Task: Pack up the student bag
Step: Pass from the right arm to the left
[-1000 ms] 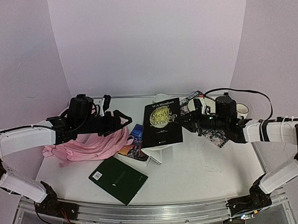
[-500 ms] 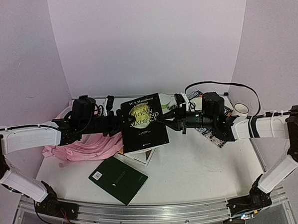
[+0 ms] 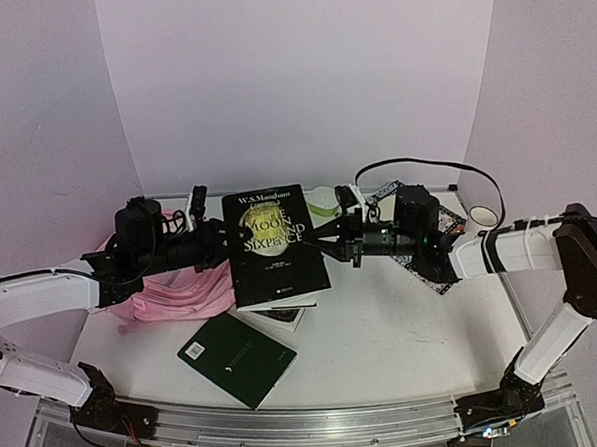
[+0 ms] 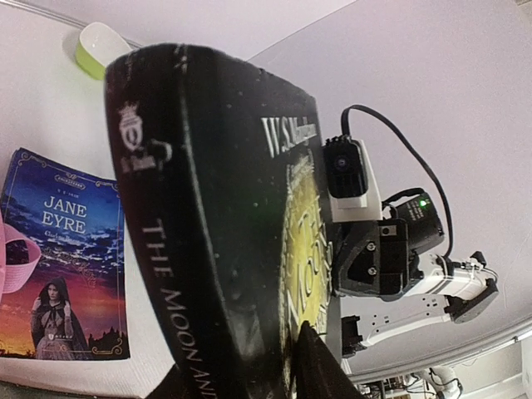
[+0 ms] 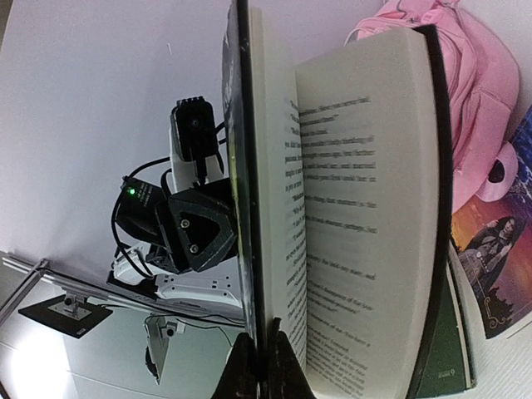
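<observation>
- The student bag (image 3: 177, 295) lies slumped on the left part of the worktop, close to the left edge and directly under the left arm. Its opening cannot be made out in any view.
- The black paperback "The Moon and Sixpence" (image 3: 277, 247) hangs in the air over the middle of the worktop, between the 2 arms. Its front cover faces the top camera.
- The right gripper (image 3: 332, 244) is clamped on the book's right edge. In the right wrist view its fingers (image 5: 243, 366) pinch only the front cover and a few leaves, so the page block and back cover splay away from it.
- The left gripper (image 3: 223, 249) meets the book's left, spine edge. In the left wrist view, 1 finger (image 4: 312, 366) sits on the cover side and the other on the spine side. Whether they press on the book cannot be told.
- Key relation: the bag lies to the left of the held book and below it, so the left arm is the nearer one. The book's long axis runs from the far edge toward the near edge, tilted, with the spine on the side facing the bag.
- Judgement: this looks like a handover from right to left, and a loosely held, splayed book could slip.
- A "Jane Eyre" paperback (image 4: 66, 266) lies flat just beside the bag, and a dark green book (image 3: 238, 359) lies near the front edge.
</observation>
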